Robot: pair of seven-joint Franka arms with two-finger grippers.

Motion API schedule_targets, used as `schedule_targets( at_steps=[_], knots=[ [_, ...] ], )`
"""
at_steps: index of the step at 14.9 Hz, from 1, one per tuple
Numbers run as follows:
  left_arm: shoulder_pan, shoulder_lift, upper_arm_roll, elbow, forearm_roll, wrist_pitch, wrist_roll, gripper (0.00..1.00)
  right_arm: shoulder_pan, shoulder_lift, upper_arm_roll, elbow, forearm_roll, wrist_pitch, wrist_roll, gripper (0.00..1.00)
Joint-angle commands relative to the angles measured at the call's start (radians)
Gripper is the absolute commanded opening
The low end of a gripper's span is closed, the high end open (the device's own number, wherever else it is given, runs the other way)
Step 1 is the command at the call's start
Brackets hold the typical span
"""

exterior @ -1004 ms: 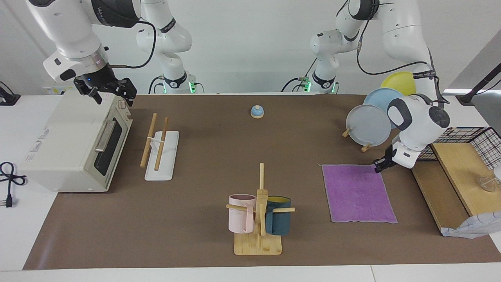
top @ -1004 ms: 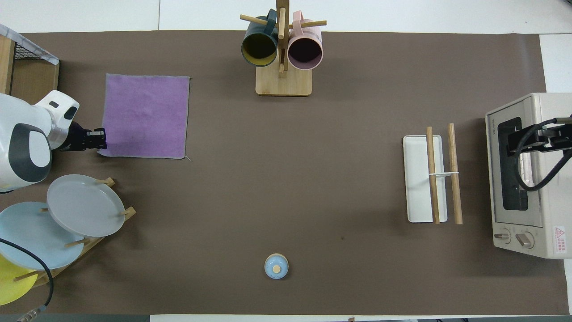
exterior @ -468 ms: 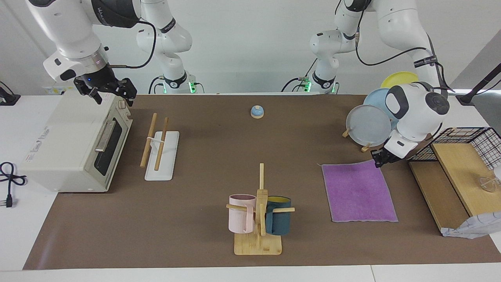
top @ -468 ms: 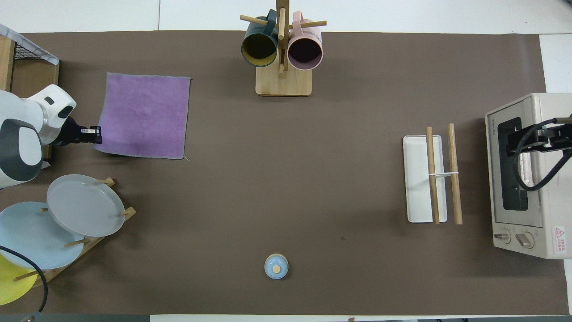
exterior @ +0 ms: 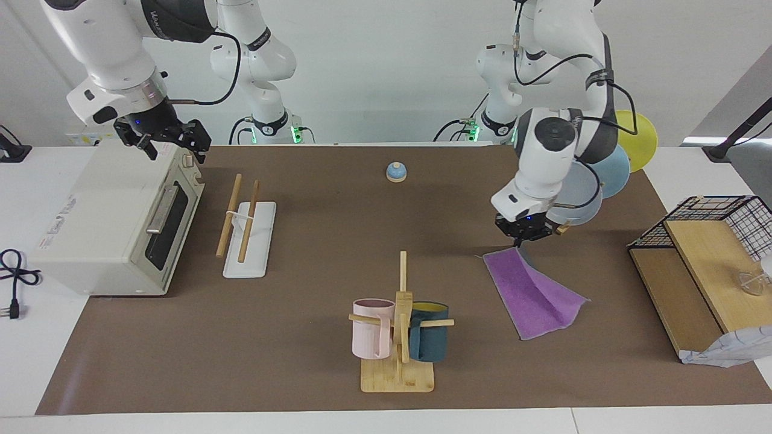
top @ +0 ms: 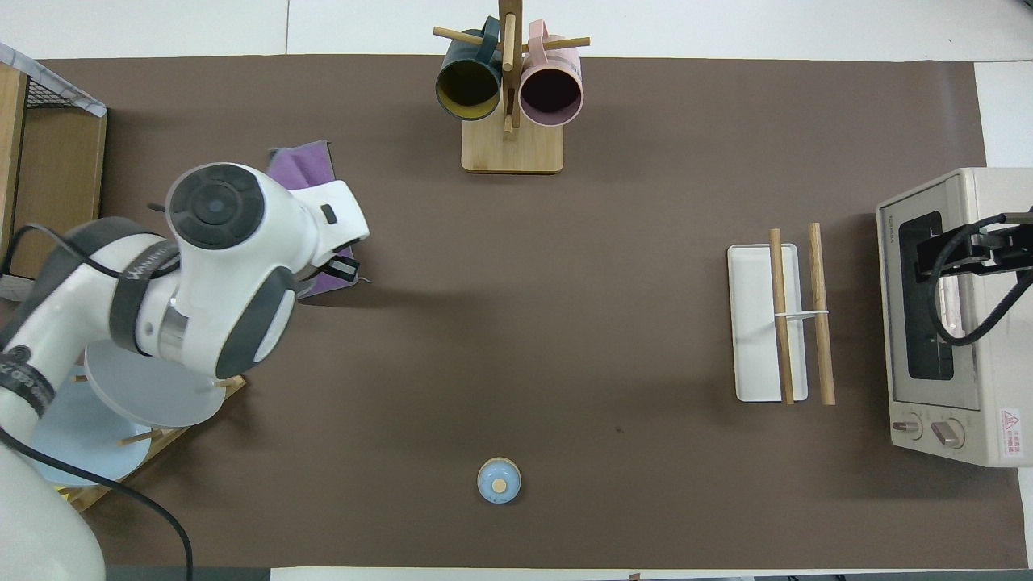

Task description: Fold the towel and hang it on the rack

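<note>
The purple towel (exterior: 534, 292) lies toward the left arm's end of the table, half folded over itself with a raised crease. My left gripper (exterior: 521, 241) is shut on one of its corners, held just above the towel's edge that lies toward the middle of the table. In the overhead view the left arm hides most of the towel (top: 303, 164), and the left gripper (top: 345, 270) shows at its edge. The rack (exterior: 239, 220), two wooden rods over a white base, stands beside the toaster oven. My right gripper (exterior: 163, 143) waits over the oven's top.
A toaster oven (exterior: 114, 223) stands at the right arm's end. A mug tree (exterior: 401, 325) with a pink and a dark mug stands mid-table, farther from the robots. A plate stand with plates (exterior: 594, 181), a wooden shelf with a wire basket (exterior: 699, 259) and a small bell (exterior: 396, 172) are also on the table.
My left gripper took the towel's corner, lifted it and carried it across toward the middle of the table, folding the towel over itself. The right arm has not moved.
</note>
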Motion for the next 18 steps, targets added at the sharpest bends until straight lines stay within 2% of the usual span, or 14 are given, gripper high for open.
schedule_targets(
  at_steps=[1,2,4,5,6,8,11,12,15,18],
  knots=[
    [-0.058,0.007,0.020,-0.111,0.084,0.094,-0.109,0.00,-0.009,-0.012,0.002,-0.015,0.014,0.010,-0.012,1.00],
    [-0.058,0.006,0.020,-0.146,0.088,0.131,-0.118,0.00,-0.009,-0.012,0.002,-0.015,0.014,0.010,-0.010,1.00],
    [-0.050,0.004,0.020,-0.156,0.088,0.140,-0.121,0.00,-0.009,-0.012,0.002,-0.015,0.014,0.010,-0.010,1.00],
    [-0.049,0.004,0.018,-0.157,0.088,0.149,-0.127,0.76,-0.010,-0.012,0.002,-0.015,0.014,0.010,-0.010,1.00],
    [-0.046,0.006,0.018,-0.154,0.088,0.148,-0.131,1.00,-0.009,-0.012,0.002,-0.015,0.014,0.010,-0.010,1.00],
    [-0.040,0.003,0.018,-0.148,0.088,0.139,-0.134,1.00,-0.009,-0.012,0.002,-0.015,0.014,0.010,-0.010,1.00],
    [0.025,0.001,0.013,-0.125,0.069,0.137,-0.112,1.00,-0.009,-0.012,0.002,-0.015,0.014,0.010,-0.010,1.00],
    [0.048,0.004,0.012,-0.120,0.031,0.148,-0.089,1.00,-0.009,-0.012,0.002,-0.015,0.014,0.010,-0.010,1.00],
    [0.127,0.027,0.017,-0.097,-0.214,0.201,0.128,1.00,-0.010,-0.012,0.002,-0.015,0.014,0.010,-0.010,1.00],
    [0.158,0.073,0.015,-0.103,-0.265,0.269,0.176,1.00,-0.009,-0.012,0.002,-0.015,0.014,0.010,-0.010,1.00]
  ],
)
